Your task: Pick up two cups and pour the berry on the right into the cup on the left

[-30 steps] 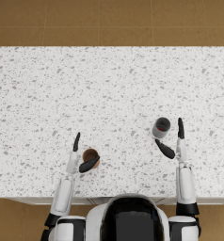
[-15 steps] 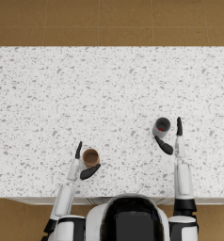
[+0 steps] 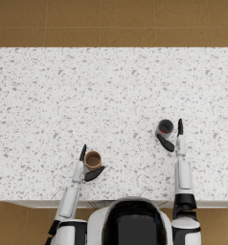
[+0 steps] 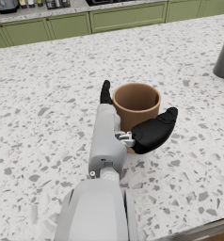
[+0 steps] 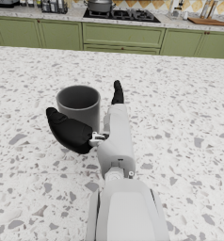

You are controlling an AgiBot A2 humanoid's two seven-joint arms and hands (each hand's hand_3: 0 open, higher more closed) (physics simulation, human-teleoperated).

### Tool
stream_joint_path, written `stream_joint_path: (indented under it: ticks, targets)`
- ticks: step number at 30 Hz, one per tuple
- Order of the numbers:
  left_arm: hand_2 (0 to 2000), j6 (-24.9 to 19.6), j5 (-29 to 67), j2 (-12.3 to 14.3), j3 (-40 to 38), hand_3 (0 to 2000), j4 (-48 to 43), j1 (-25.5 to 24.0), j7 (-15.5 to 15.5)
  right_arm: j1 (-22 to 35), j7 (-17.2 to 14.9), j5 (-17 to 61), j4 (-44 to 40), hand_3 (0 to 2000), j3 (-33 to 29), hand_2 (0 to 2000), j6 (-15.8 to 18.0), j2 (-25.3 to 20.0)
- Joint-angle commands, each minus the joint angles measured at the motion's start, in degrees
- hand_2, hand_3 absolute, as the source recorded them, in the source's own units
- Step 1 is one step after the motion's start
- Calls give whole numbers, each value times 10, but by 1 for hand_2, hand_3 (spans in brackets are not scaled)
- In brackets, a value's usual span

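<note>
— Head view: where are the cups?
— Brown round cup sits between the spread fingers of the left hand; grey round cup, a red berry inside, sits within the wide right hand.

A long white speckled stone counter spans the room above a brown tiled floor. On it stand two cups: a brown cup at about seven o'clock, and a dark grey cup at about three o'clock.
</note>
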Motion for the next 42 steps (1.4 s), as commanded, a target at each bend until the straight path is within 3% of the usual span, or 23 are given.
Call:
stream_joint_path:
  ticks: [1, 16, 23, 24, 25, 26, 27, 28, 32, 37, 42]
  targets:
    - [0, 0, 0, 3, 1, 0, 0, 4, 0, 26, 0, 0, -35, 0, 4, 0, 0, -6]
    - [0, 0, 0, 27, 8, 0, 28, 20, 0, 84, 0, 0, -154, 0, 17, 0, 0, -32]
    - [0, 0, 0, 39, 14, 0, 55, 31, 0, 96, 1, 0, -160, 0, 31, 0, -3, -38]
    - [0, 0, 0, 40, 13, 0, 58, 31, 0, 93, 1, 0, -159, 327, 28, 1361, -7, -38]
    - [1361, 0, 0, 40, 10, 327, 56, 30, 0, 90, 0, 1, -153, 653, 29, 2000, 19, -37]
    - [2000, -11, 0, 40, 10, 653, 49, 28, 1, 88, -1, 1, -154, 980, 30, 2000, 55, -36]
    - [2000, -20, 0, 41, 9, 980, 46, 27, 1, 85, -3, 1, -151, 1280, 28, 2000, 93, -35]
    - [2000, -27, 0, 42, 8, 1280, 37, 27, 1, 79, -3, 1, -135, 1280, 29, 2000, 108, -34]
    - [2000, -18, 0, 58, 15, 1280, 6, 51, -2, 46, 0, 1, -28, 1280, 22, 2000, 114, -32]
    - [2000, -16, 0, 100, 51, 1280, 5, 111, -2, 8, 3, 0, 117, 1280, 18, 2000, 62, -31]
    - [2000, -18, 0, 148, 68, 1280, 72, 187, -2, 10, 4, 0, 175, 1280, 24, 2000, 48, -36]
